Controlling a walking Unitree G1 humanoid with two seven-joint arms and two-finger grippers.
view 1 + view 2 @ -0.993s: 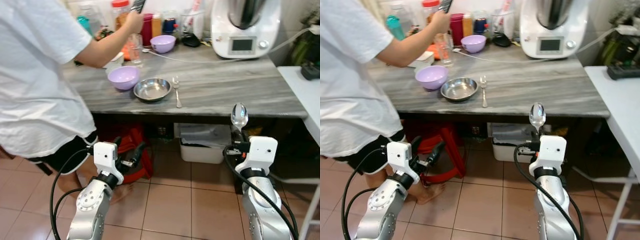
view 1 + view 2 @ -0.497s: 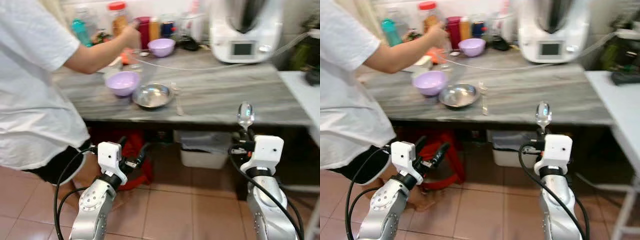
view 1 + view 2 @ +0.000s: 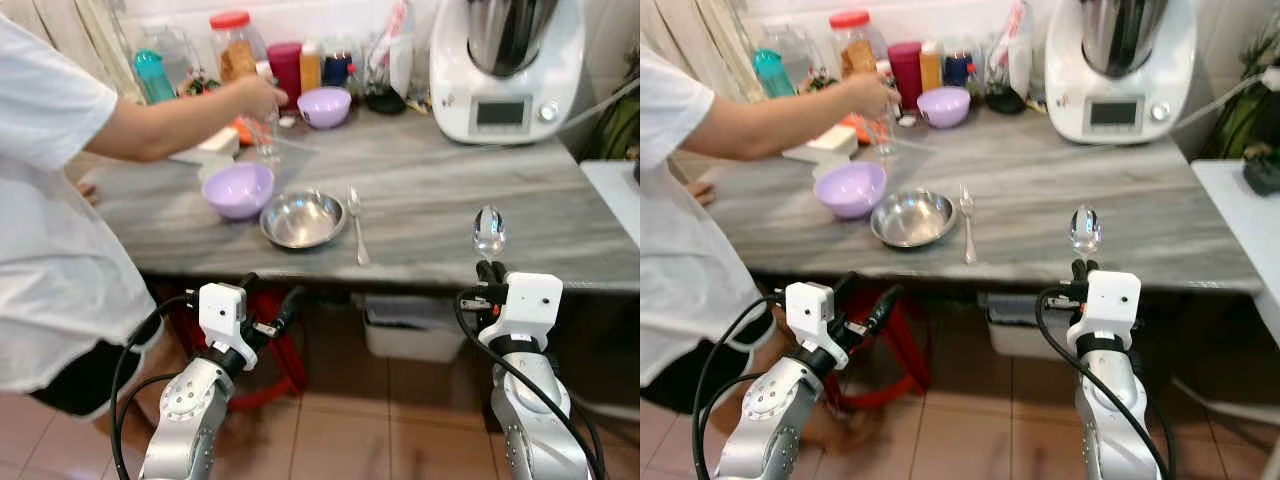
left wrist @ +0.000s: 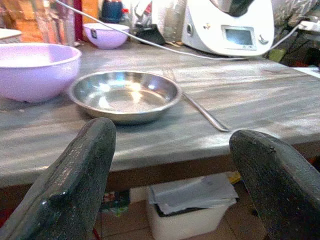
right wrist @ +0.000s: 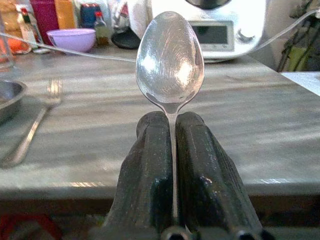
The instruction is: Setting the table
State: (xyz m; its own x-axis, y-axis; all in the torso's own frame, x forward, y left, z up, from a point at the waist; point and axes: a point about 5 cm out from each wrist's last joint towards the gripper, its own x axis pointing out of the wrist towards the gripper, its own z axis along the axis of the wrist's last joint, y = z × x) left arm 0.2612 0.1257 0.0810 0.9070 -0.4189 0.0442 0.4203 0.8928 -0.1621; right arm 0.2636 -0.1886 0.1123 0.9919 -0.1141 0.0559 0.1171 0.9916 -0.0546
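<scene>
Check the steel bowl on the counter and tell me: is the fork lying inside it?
No. The fork lies flat on the counter beside the steel bowl, on its right.

Table (image 3: 450, 190): grey, streaked marble pattern. Bowl (image 3: 238, 189) beside steel dish (image 3: 303, 219): lilac. Spoon (image 3: 489, 232): polished silver. Fingers (image 5: 150, 170): black. Appliance (image 3: 505, 65) behind: white. Person's shirt (image 3: 45, 230): white.

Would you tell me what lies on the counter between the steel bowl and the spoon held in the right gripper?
A fork lies just beside the steel bowl; from there to the spoon in the right gripper, bare counter, as the left eye view shows.
</scene>
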